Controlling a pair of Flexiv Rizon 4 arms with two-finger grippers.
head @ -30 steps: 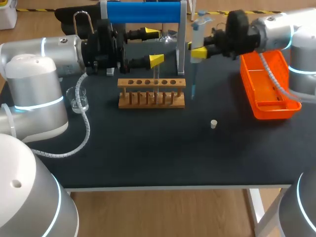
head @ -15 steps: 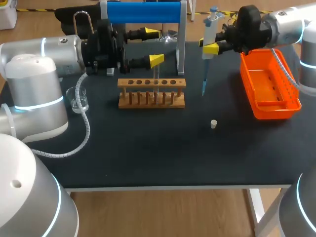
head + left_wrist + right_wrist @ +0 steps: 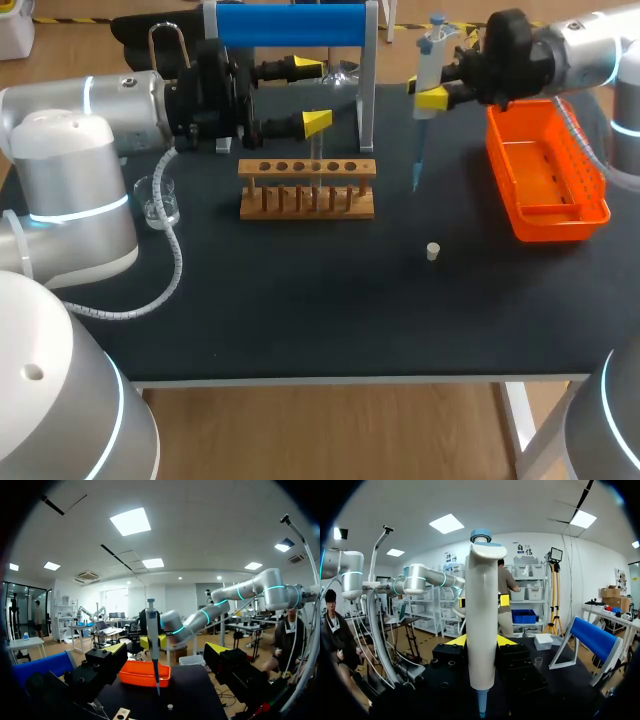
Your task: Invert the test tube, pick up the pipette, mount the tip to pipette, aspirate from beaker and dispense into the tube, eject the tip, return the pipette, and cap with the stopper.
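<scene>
Our right pincer has carried the pipette away from the rack towards the orange tray. It is clenched on the barrel, with the tip hanging straight below its fingers. The tray lies just beside this pincer, and the stopper is well below it on the table. Our left pincer stands released above the rack. We judge the pipette light, stiff and smooth, best held mid-barrel, and its tip only press-fitted. We can read no writing on it.
</scene>
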